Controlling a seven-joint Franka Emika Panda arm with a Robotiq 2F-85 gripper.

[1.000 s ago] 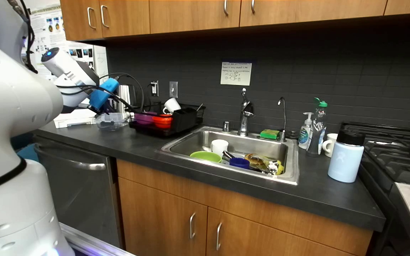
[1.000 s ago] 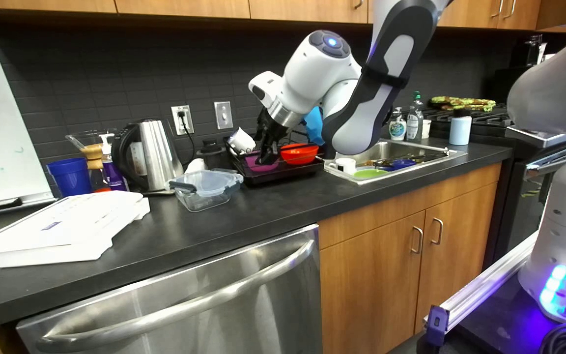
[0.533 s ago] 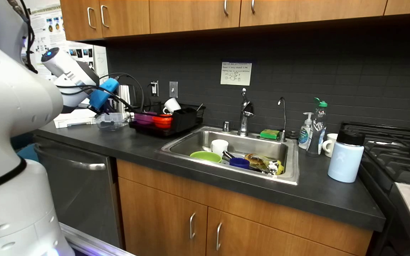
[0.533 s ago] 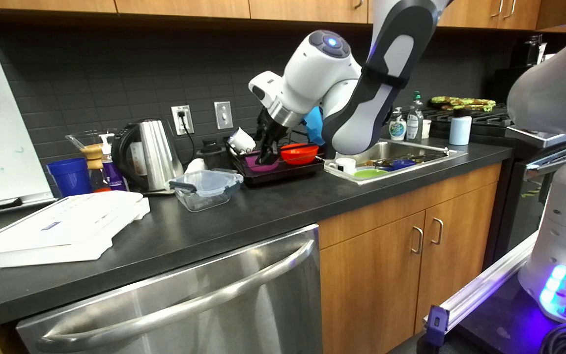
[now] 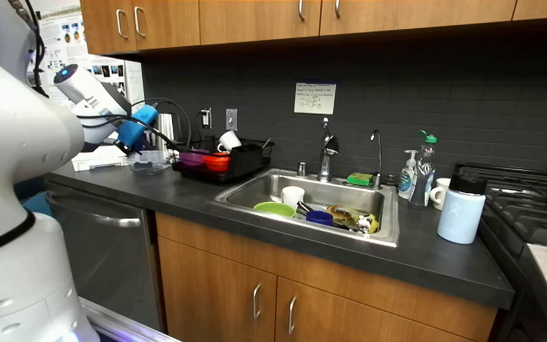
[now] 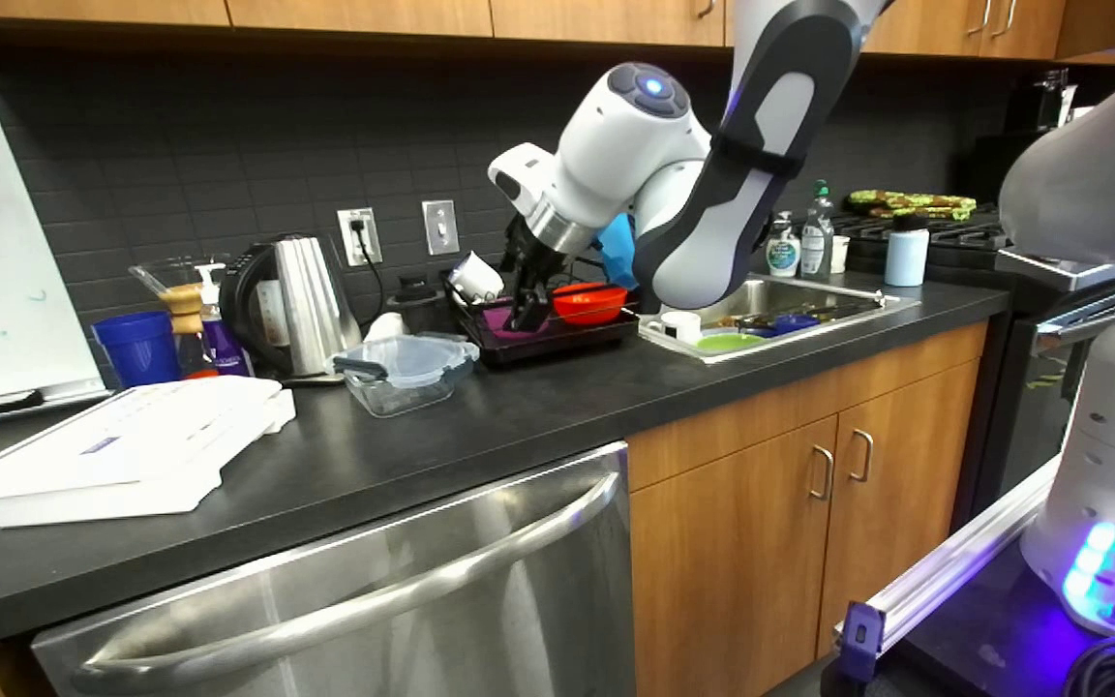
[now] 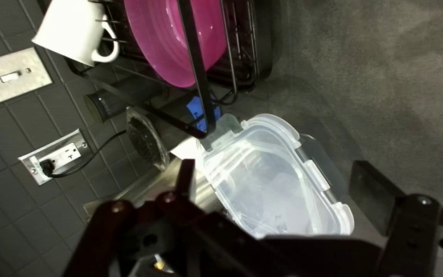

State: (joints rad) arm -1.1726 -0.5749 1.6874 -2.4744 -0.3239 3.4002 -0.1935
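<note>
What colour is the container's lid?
The lid is see-through and whitish; it shows best in the wrist view.

– What's that toward the right of both exterior views?
– A pale blue cylindrical bottle with a black lid (image 5: 461,213), upright near a black stovetop with grates (image 5: 530,204).
– And over at the left of an exterior view?
– I see a blue tapered cup (image 6: 138,348), standing behind a flat white box (image 6: 127,450).

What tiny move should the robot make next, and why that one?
I'd probably ease the gripper slowly toward the clear container. In the wrist view its fingers stand apart, holding nothing, and the container shows in line with the gap. Slow seems wise because the black dish rack looks close by.
</note>
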